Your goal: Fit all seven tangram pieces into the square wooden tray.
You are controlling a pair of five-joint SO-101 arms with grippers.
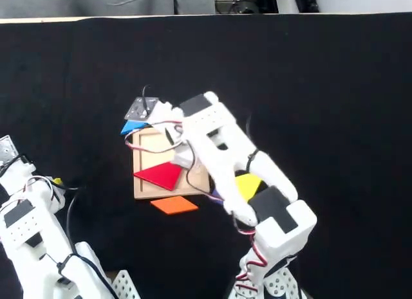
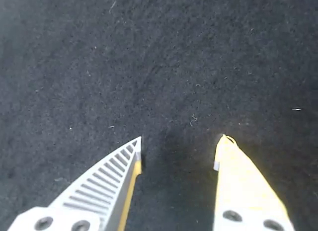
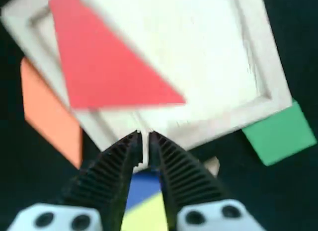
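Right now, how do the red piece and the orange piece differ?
The red piece is a triangle; the orange piece is a slanted four-sided shape. The red piece lies on the tray; the orange piece lies on the black cloth just outside the tray's edge. The red piece looks the larger of the two. The orange piece lies flat, the red one partly on the tray's rim.

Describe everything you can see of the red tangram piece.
The red tangram piece is a flat, matte triangle, plain red with no markings. It lies partly on the rim of the wooden tray, toward the edge nearest the orange piece, with bare wood beside it. No other piece touches it. The right gripper sits close to one corner, not gripping it.
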